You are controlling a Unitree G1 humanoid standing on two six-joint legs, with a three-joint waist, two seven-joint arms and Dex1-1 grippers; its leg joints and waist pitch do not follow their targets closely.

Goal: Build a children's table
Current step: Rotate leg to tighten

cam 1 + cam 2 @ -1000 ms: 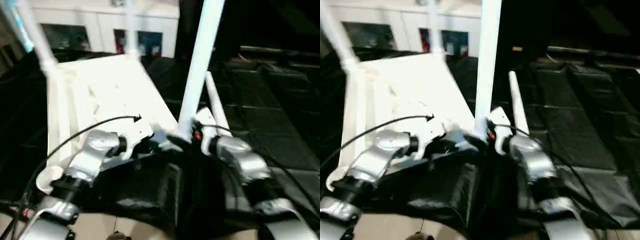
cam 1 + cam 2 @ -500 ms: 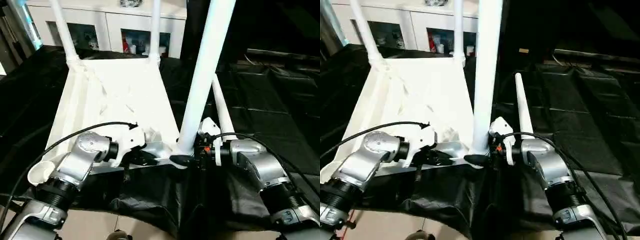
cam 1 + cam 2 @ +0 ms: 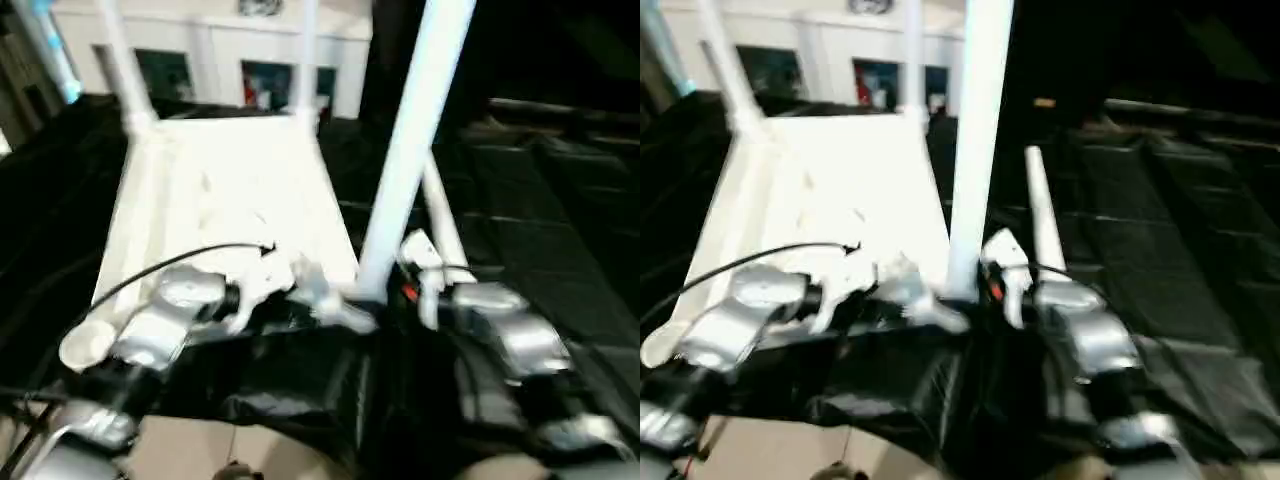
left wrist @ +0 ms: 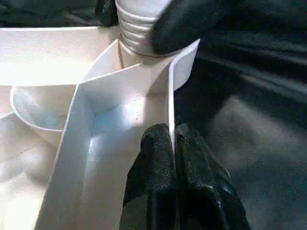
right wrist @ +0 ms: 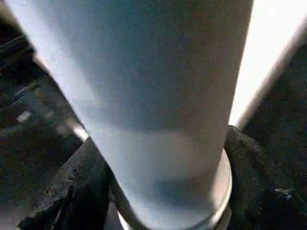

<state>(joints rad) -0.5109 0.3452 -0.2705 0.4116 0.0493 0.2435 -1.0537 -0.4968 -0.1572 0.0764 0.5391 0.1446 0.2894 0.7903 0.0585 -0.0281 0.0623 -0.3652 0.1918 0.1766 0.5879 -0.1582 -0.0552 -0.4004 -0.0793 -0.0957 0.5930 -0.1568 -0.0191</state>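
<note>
Left gripper (image 4: 173, 143) pinched on table rim (image 4: 171, 91); right gripper (image 5: 163, 191) clasping upright leg (image 5: 144, 86) base

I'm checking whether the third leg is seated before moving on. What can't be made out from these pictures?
- Head views: motion blur hides how deep the near leg sits in its socket.
- Right wrist view: the leg crowds the frame, hiding the right pincer's grip.
- Left wrist view: the leg's ribbed end is cut off by the edge and a black finger.
</note>
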